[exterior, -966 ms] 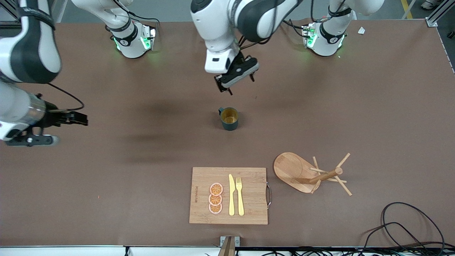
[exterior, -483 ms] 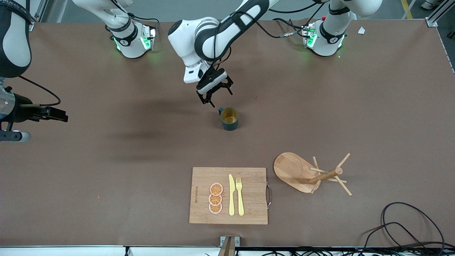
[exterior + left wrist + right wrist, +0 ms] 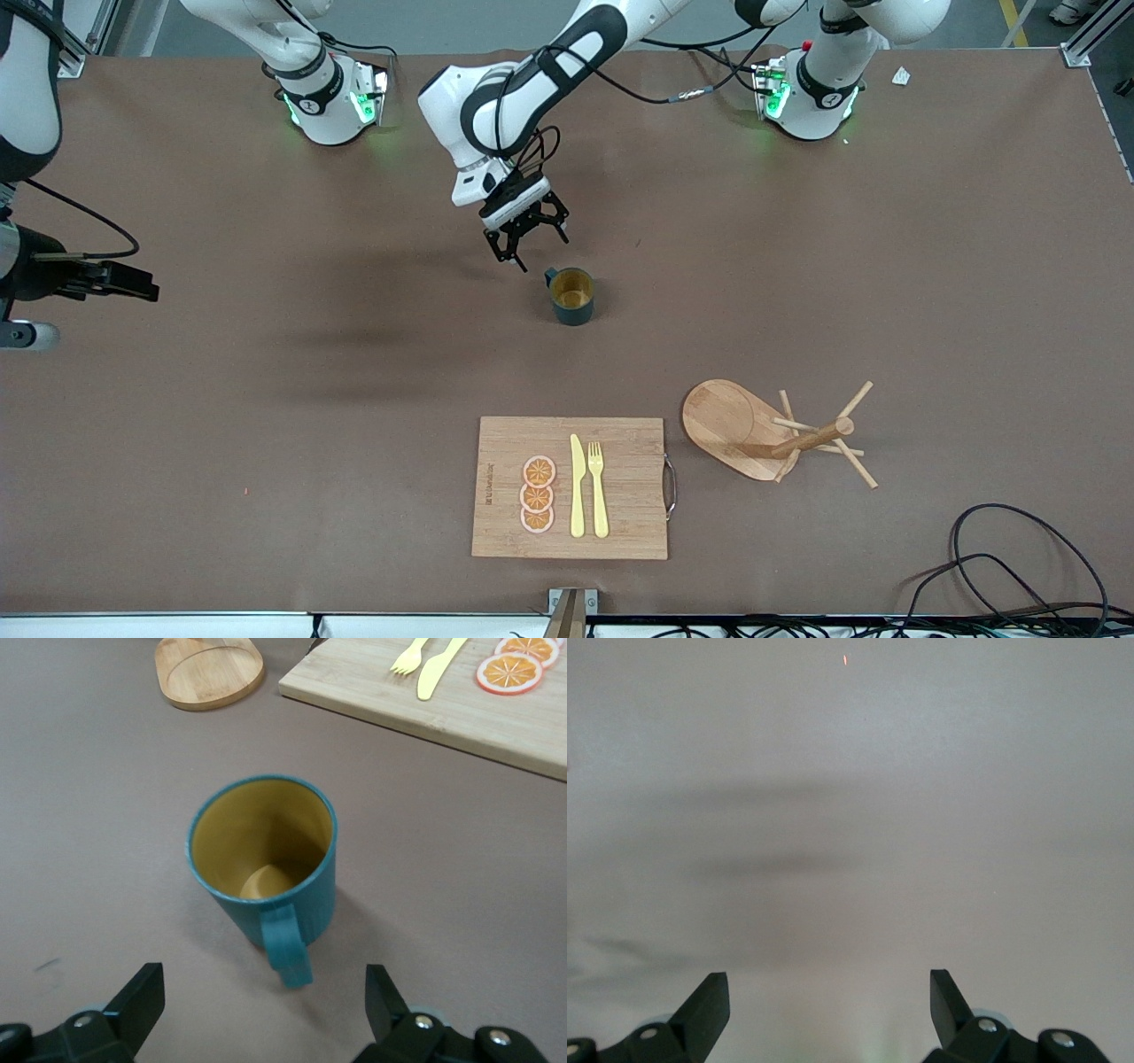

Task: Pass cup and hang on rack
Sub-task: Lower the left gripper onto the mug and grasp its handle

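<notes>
The cup [image 3: 572,297], dark teal with a mustard-yellow inside, stands upright mid-table. Its small loop handle [image 3: 285,943] points toward my left gripper [image 3: 264,992]. That left gripper [image 3: 536,244] hangs open just off the handle, on the side of the robots' bases, with nothing between its fingers. The rack [image 3: 780,432], a light wooden mug tree, rests with its oval base [image 3: 208,673] flat on the table, nearer the front camera than the cup and toward the left arm's end. My right gripper [image 3: 133,288] waits open over bare table [image 3: 850,815] at the right arm's end.
A bamboo cutting board [image 3: 620,523] lies near the front edge, carrying a yellow knife [image 3: 577,487], a yellow fork [image 3: 598,487] and orange slices [image 3: 537,494]. Black cables [image 3: 1019,558] loop at the front corner on the left arm's end.
My left gripper has come down and shifted toward the cup's handle, staying open. The right arm has drawn back toward its end of the table. The cup has not moved.
</notes>
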